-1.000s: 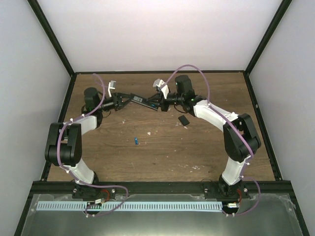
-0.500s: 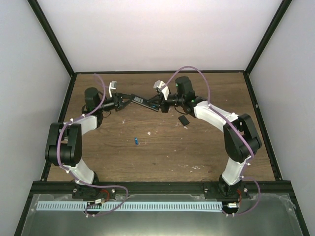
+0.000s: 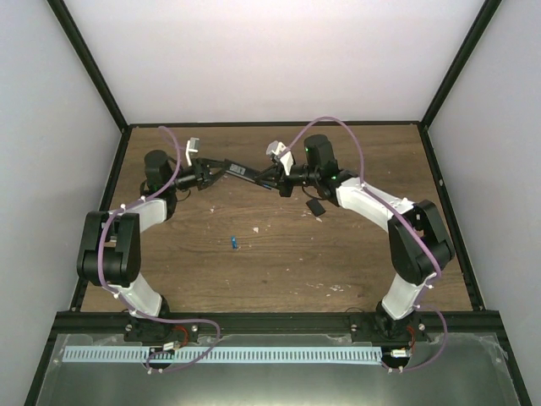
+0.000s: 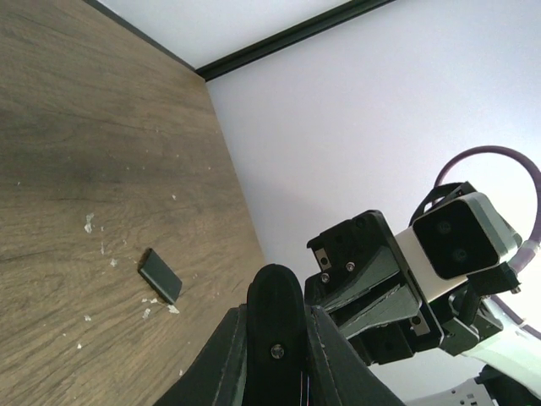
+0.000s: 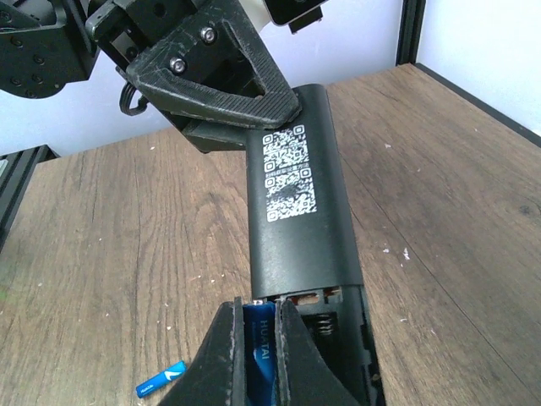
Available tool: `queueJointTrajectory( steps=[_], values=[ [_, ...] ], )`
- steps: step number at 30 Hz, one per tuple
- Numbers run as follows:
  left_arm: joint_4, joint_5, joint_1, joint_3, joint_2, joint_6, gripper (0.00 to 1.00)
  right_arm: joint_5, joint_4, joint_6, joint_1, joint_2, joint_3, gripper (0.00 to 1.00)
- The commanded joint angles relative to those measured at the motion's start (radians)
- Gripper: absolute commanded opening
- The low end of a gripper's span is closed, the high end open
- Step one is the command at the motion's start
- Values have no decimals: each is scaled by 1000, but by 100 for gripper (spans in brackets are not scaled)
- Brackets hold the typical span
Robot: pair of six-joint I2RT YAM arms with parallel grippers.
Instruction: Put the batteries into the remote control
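The remote (image 3: pixel 245 173) hangs above the table (image 3: pixel 338 254) at its far middle, bridged between the 2 arms. In the top view its long axis runs left to right, the right end dipping slightly toward the near edge. It lies back side up, QR label showing. Its open battery bay points at the right gripper (image 3: pixel 269 179) and its other end points at the left gripper (image 3: pixel 221 169). The left gripper's fingers are clamped tight on that far end. The right gripper's fingers stand narrow, pinching 1 blue battery (image 5: pixel 260 355). That battery lies lengthwise along the remote, in the left slot of the bay. The slot beside it shows a bare spring. The loose battery (image 3: pixel 232 243) lies on the table, well apart and nearer the bases. The cover (image 3: pixel 315 206) lies flat just right of the right gripper. Compared with 1 second ago, the right arm's wrist and forearm sit slightly further right and nearer. The remote, the loose battery and the cover lie where they did.
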Motion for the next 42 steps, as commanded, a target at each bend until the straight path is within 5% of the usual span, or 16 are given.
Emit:
queueJointTrajectory(
  steps=[1,10,25,42],
  values=[
    [115,5,-2,10,-19,-63,0,-6,35,12,-2,-25,-9,1],
    [204,25,-3,-6,-11,-138,0,19,67,-9,-1,-24,-18,1],
    [38,24,-3,8,-27,-4,0,3,75,-32,-2,-73,30,1],
    [215,68,-3,10,4,-153,0,-12,51,-31,-2,-35,2,1]
  ],
)
